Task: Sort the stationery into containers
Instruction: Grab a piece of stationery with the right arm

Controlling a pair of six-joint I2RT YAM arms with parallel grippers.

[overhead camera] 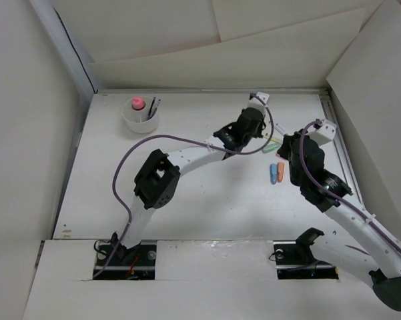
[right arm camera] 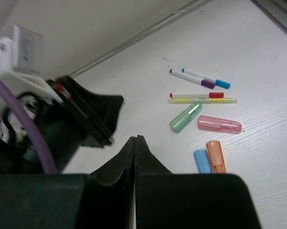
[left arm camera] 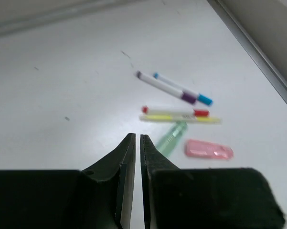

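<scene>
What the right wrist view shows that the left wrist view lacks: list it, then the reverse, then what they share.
Only right wrist: the orange piece and blue piece lying side by side, the left arm, and the right claw, shut. Only left wrist: a close look at the left claw, shut with nothing in it. Both: the purple-capped marker, blue-capped marker, red-capped pen, yellow pen, green piece and pink piece.

Soft, even light leaves the white table bright, with faint shadows. The left wrist view is blurred, its pens soft-edged; the right wrist view is sharper.
</scene>
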